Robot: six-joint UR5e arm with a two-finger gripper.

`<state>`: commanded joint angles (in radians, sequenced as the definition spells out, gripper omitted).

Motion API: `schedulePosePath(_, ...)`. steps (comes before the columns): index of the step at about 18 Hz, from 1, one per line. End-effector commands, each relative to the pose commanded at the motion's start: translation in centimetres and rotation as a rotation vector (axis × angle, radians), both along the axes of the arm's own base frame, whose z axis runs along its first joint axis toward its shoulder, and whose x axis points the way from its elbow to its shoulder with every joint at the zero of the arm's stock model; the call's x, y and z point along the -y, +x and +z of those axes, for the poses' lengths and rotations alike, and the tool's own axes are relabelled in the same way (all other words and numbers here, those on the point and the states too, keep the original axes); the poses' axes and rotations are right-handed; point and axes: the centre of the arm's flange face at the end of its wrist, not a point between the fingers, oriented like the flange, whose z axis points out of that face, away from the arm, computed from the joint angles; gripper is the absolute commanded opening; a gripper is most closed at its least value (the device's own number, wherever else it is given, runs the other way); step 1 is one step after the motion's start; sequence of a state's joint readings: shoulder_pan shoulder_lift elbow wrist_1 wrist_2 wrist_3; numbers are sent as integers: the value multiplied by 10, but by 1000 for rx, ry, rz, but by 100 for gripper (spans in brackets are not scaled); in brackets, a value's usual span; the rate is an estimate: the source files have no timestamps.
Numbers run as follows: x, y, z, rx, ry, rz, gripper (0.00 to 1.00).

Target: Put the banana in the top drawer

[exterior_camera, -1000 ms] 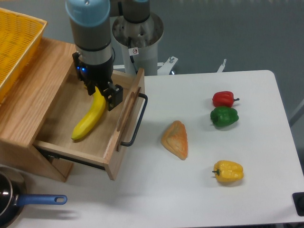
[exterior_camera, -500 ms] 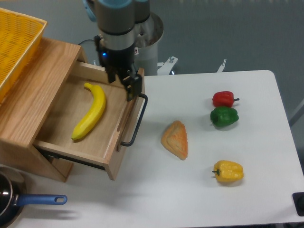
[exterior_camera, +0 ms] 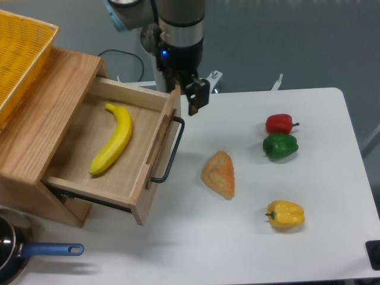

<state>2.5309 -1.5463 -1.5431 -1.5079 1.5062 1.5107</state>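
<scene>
The yellow banana (exterior_camera: 114,139) lies loose on the floor of the open top drawer (exterior_camera: 138,196), running from its back left toward its front. The drawer is pulled out of the light-wood cabinet, with its black bar handle (exterior_camera: 171,151) facing right. My gripper (exterior_camera: 188,98) hangs above the drawer's back right corner, just past the front panel. Its black fingers (exterior_camera: 196,95) stand apart and hold nothing.
A yellow wire basket (exterior_camera: 18,53) sits on top of the cabinet. On the white table lie a croissant (exterior_camera: 219,174), a red pepper (exterior_camera: 279,123), a green pepper (exterior_camera: 279,145) and a yellow bell pepper (exterior_camera: 285,214). A blue-handled pan (exterior_camera: 24,252) is at the front left.
The gripper let go of the banana, rose out of the drawer and moved right, past the drawer's front panel. The banana stays lying in the drawer.
</scene>
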Motion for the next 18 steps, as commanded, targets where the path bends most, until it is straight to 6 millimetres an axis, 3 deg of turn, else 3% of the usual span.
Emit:
schedulePosePath(5, 7, -18, -13, -2, -30, 18, 100)
schedulePosePath(12, -11, -51, -59, 5, -79, 21, 100)
schedulePosePath(18, -22, -66, -78, -18, -78, 18, 100)
